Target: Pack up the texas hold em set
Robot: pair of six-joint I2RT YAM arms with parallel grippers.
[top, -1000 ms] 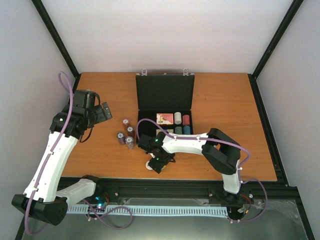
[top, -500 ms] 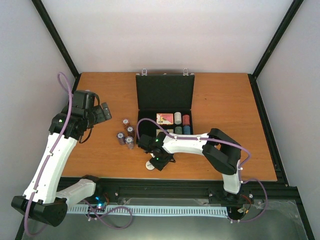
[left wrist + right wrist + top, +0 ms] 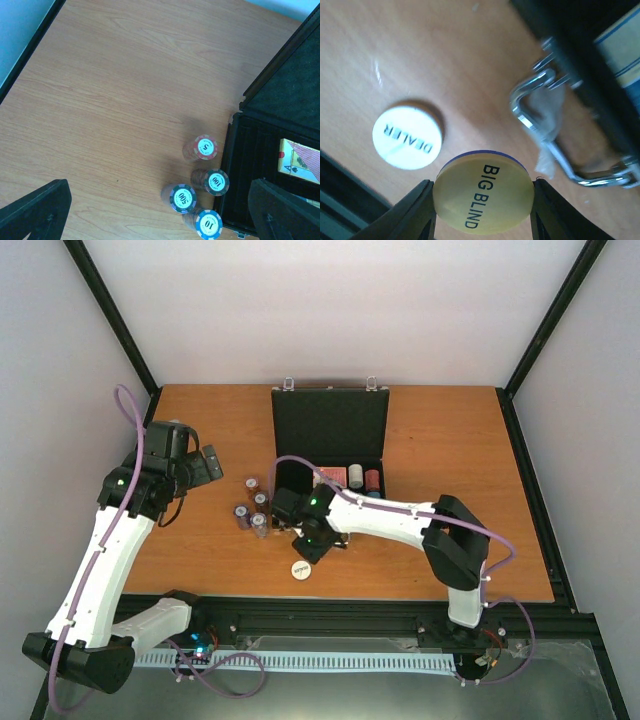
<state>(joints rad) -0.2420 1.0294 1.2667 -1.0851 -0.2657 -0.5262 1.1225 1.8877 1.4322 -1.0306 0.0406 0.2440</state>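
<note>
The right fingers (image 3: 412,212) are clamped on the yellow BIG BLIND disc (image 3: 482,200), pinching it by its rim from either side, its printed face turned up toward the wrist camera. From this grip the open black case (image 3: 330,425) lies toward the upper right of the right wrist view, with its silver handle (image 3: 540,120) between the disc and the case edge. In the overhead view the same fingers sit near the lower left corner of the case's tray, so the way in appears to run up and to the right. The disc is round, so it has no long axis to line up. The white DEALER disc (image 3: 407,137) rests flat on the tabletop (image 3: 450,440), just to the upper left of the held disc. The right arm is clearly the nearer one. The left fingers (image 3: 35,210) are spread wide and hold nothing, above four chip stacks (image 3: 182,197) standing just left of the case.
</note>
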